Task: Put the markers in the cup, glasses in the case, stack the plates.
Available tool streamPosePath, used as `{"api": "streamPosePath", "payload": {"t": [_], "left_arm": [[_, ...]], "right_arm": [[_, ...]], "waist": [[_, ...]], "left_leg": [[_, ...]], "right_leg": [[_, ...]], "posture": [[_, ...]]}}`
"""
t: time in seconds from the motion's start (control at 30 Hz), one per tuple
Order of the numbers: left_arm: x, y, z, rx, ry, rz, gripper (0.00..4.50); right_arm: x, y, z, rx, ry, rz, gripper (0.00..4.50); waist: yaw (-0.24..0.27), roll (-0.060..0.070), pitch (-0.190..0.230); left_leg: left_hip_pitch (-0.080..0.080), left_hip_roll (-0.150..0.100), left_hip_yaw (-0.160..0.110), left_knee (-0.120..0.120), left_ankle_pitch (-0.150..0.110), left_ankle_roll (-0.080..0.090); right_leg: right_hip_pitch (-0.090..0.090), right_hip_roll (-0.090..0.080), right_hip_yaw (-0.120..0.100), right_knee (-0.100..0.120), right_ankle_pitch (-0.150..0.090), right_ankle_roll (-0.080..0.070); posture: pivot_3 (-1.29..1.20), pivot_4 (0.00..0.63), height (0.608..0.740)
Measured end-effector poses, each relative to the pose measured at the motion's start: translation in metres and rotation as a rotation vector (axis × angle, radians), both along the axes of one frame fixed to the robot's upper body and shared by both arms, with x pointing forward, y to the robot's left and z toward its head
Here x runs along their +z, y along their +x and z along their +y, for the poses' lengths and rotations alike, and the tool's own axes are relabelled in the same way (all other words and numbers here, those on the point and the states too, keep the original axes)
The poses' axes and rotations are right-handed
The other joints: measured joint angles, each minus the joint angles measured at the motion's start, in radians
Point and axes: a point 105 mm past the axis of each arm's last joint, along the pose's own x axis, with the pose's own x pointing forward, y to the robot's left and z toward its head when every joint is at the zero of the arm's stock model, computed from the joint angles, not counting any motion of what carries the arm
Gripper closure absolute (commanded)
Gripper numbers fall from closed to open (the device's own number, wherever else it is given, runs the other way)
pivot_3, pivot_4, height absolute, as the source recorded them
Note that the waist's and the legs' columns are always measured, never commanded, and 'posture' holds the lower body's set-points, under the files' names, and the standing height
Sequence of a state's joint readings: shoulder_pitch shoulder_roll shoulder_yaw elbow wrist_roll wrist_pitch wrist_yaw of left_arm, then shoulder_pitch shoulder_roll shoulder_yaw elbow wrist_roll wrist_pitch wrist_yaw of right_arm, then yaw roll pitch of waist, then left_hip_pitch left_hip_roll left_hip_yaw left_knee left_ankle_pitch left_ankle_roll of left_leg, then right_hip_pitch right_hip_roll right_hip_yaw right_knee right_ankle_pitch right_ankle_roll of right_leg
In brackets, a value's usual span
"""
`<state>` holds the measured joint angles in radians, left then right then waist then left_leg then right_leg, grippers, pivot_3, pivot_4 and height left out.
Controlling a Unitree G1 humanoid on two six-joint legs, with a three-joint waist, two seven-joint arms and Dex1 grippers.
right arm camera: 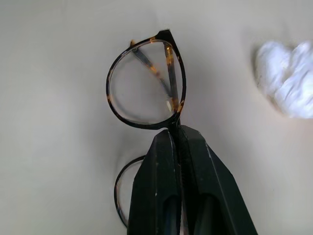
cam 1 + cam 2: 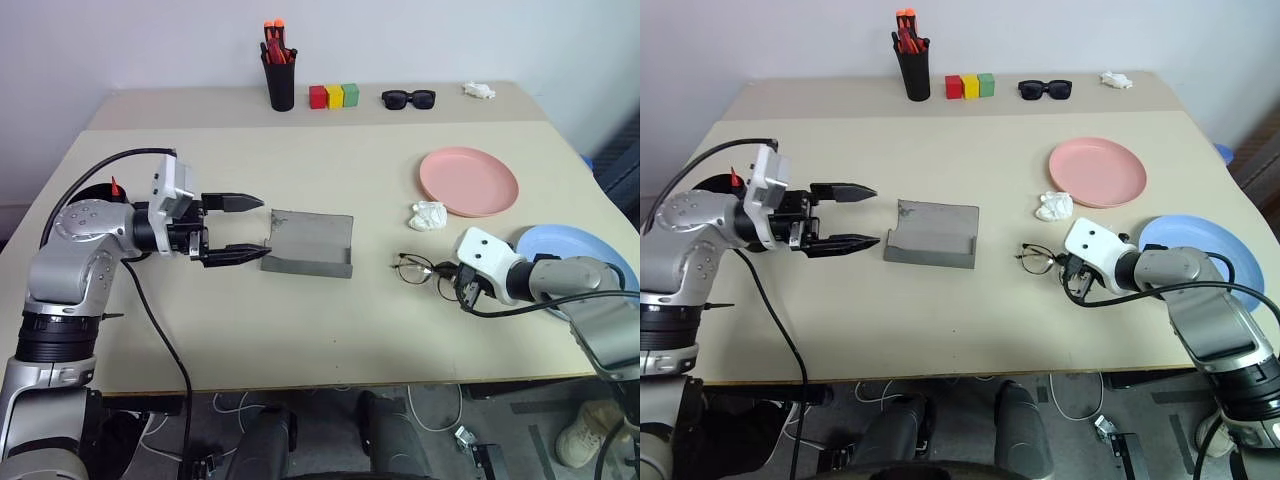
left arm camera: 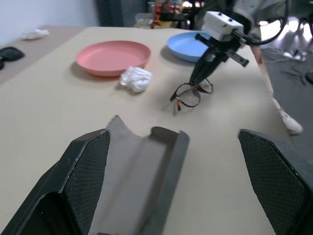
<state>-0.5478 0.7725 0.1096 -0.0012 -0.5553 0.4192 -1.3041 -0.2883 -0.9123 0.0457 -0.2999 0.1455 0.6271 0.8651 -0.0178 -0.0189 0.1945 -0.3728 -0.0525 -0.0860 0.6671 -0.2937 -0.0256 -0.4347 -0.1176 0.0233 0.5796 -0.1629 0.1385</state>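
Left eye view first, and we read the table [image 2: 300,330] from our left side across. Our left gripper [image 2: 240,228] hangs level over the tabletop, pointing to the right, its two black fingers [image 2: 236,203] spread wide with nothing between them. Just past its tips lies the case [image 2: 309,243], grey, lying open with its hollow facing up; the left wrist view looks straight along that trough between the parted fingers. At the back of the table stands a black pen pot [image 2: 280,84] with red and orange pens [image 2: 276,45] bunched in it, then three small blocks [image 2: 333,96] in a row, red, yellow and green, then black sunglasses [image 2: 408,98], and a small white object [image 2: 479,91] near the far right corner.

Further right, near the table's middle, are the glasses [image 2: 418,268], thin dark frame with clear round lenses, well apart from the case. Our right gripper [image 2: 464,294] is pinched closed on them: the right wrist view shows both fingers pressed together on the frame at the bridge, one lens [image 1: 145,86] above the tips. A crumpled white tissue [image 2: 428,215] sits just behind the glasses. Behind it is the pink plate [image 2: 468,181]; the blue plate [image 2: 570,245] lies apart from it nearer the right edge, partly under our right arm.
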Motion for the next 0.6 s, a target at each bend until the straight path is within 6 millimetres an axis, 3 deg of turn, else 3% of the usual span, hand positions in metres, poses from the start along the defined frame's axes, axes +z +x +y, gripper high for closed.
{"api": "streamPosePath", "payload": {"t": [0.1, 0.2, 0.3, 0.43, 0.5, 0.6], "left_arm": [[0.006, 0.002, 0.009, 0.051, -0.016, 0.006, 0.21], [-0.001, -0.001, 0.02, 0.1, -0.007, 0.053, 0.21], [-0.009, -0.007, 0.026, 0.116, 0.018, 0.114, 0.21], [-0.013, -0.019, 0.026, 0.095, 0.059, 0.18, 0.21], [-0.013, -0.023, 0.021, 0.073, 0.057, 0.185, 0.21], [-0.013, -0.021, 0.021, 0.092, 0.05, 0.192, 0.21]], "right_arm": [[0.027, 0.007, 0.021, 0.035, 0.115, -0.069, 4.43], [0.056, 0.014, 0.059, 0.107, 0.28, -0.156, 4.43], [0.073, 0.018, 0.089, 0.178, 0.344, -0.208, 4.43], [0.094, 0.04, 0.129, 0.213, 0.462, -0.251, 4.43], [0.1, 0.042, 0.151, 0.252, 0.489, -0.263, 4.43], [0.084, 0.041, 0.174, 0.293, 0.484, -0.232, 4.43]], "waist": [[0.0, 0.0, 0.0], [-0.002, 0.0, 0.0], [0.004, 0.0, 0.0], [-0.002, 0.0, 0.0], [0.001, 0.0, 0.0], [0.001, 0.0, 0.0]], "left_leg": [[0.0, 0.0, 0.0, 0.0, 0.0, 0.0], [0.0, 0.0, 0.0, -0.001, 0.0, 0.0], [-0.001, 0.0, -0.001, -0.001, 0.0, 0.0], [-0.001, 0.0, 0.0, -0.001, 0.0, -0.001], [-0.001, 0.0, -0.001, -0.002, 0.0, -0.001], [-0.002, 0.0, -0.001, -0.002, 0.001, -0.001]], "right_leg": [[0.0, 0.0, 0.0, 0.0, 0.0, 0.0], [-0.001, 0.0, 0.0, 0.001, 0.0, 0.0], [-0.002, 0.0, 0.0, 0.001, 0.0, 0.0], [-0.003, 0.0, 0.0, 0.001, 0.0, 0.0], [-0.004, 0.0, -0.001, 0.002, 0.0, -0.001], [-0.005, 0.0, -0.001, 0.002, 0.0, -0.001]], "posture": [[0.0, 0.15, 0.74], [0.0, 0.15, 0.74], [0.0, 0.15, 0.74], [0.0, 0.15, 0.74], [0.0, 0.15, 0.74], [0.0, 0.15, 0.74]]}}
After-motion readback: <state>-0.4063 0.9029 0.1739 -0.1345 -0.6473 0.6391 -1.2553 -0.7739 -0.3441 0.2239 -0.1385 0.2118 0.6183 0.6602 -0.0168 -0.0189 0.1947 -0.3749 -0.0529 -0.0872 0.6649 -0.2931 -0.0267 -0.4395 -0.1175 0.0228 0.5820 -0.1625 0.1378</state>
